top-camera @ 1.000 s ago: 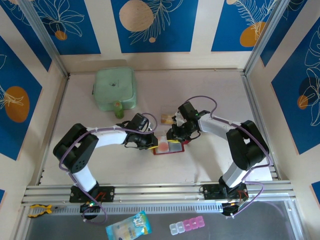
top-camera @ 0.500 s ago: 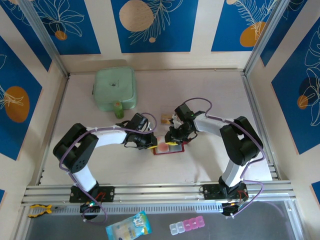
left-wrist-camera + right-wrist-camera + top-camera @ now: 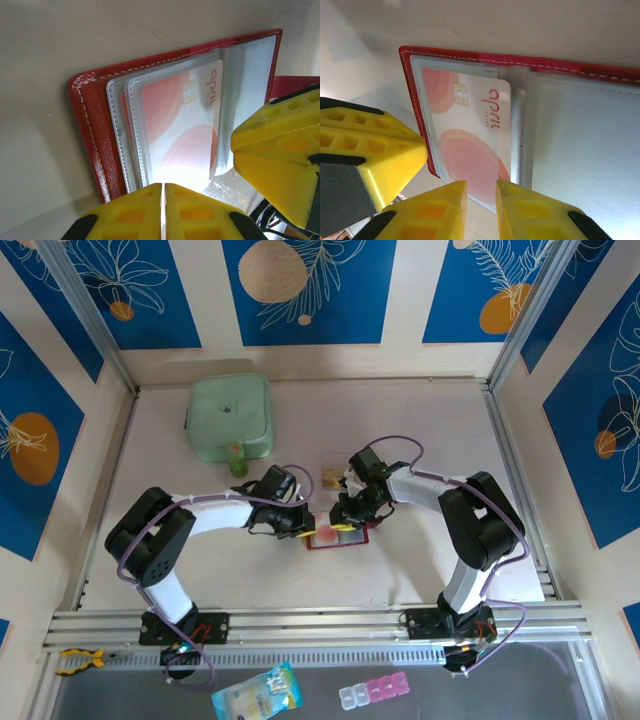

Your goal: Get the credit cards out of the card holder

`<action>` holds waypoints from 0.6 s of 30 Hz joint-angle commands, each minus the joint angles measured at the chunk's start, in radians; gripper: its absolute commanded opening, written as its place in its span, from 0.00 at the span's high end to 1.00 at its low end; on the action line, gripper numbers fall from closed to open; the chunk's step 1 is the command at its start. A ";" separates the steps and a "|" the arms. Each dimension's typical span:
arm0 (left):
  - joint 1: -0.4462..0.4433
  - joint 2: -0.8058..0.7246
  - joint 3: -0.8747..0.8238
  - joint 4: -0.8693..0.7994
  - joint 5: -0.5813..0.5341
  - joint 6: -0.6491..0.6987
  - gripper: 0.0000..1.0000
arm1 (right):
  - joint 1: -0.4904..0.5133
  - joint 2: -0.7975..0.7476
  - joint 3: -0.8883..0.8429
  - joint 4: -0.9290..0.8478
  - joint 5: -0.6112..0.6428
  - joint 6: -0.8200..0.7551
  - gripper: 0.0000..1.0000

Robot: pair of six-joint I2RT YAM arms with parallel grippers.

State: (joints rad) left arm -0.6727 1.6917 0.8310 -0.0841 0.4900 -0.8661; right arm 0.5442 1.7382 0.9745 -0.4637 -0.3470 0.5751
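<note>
Midway across the table [image 3: 420, 440], between the two arms, the red card holder [image 3: 338, 536] lies open and flat, its clear sleeves [image 3: 580, 150] stacked inside. We see a whitish card [image 3: 182, 135] with pale red circles tucked in the top sleeve, and a tan card [image 3: 333, 477] lying loose on the table just beyond the holder. The left claw [image 3: 163, 192] is pressed closed, its tips at the holder's edge; whether a sleeve is caught between them we cannot tell. The right claw [image 3: 481, 192] shows a slim gap over the card's end, and we cannot tell if it has a grip. We judge the card light, thin, stiff and slick, and the plastic sleeve soft and clingy. The end nearest the right claw looks the place to pinch, sliding the card out sideways, towards the spine, while the holder is pinned. Beside a gold chip [image 3: 189, 91] runs one short red word, printed sideways, which we cannot read with confidence.
</note>
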 commanded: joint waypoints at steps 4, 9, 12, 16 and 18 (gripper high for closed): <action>-0.005 0.035 0.007 0.029 0.020 -0.003 0.91 | 0.004 0.003 0.014 -0.007 -0.015 -0.019 0.77; -0.005 0.055 -0.006 0.029 0.012 0.002 0.91 | 0.005 0.009 0.014 0.000 -0.021 -0.021 0.77; -0.003 0.054 -0.003 0.004 0.005 0.012 0.92 | 0.005 0.010 0.015 0.004 -0.023 -0.023 0.77; -0.002 0.049 -0.002 -0.018 -0.006 0.022 0.92 | 0.005 0.021 0.018 0.007 -0.027 -0.026 0.77; -0.002 0.049 -0.001 -0.023 -0.008 0.024 0.92 | 0.006 0.027 0.020 0.011 -0.027 -0.027 0.77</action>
State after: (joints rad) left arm -0.6743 1.7275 0.8310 -0.0601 0.4931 -0.8616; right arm 0.5442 1.7424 0.9745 -0.4561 -0.3473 0.5648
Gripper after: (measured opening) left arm 0.078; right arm 0.231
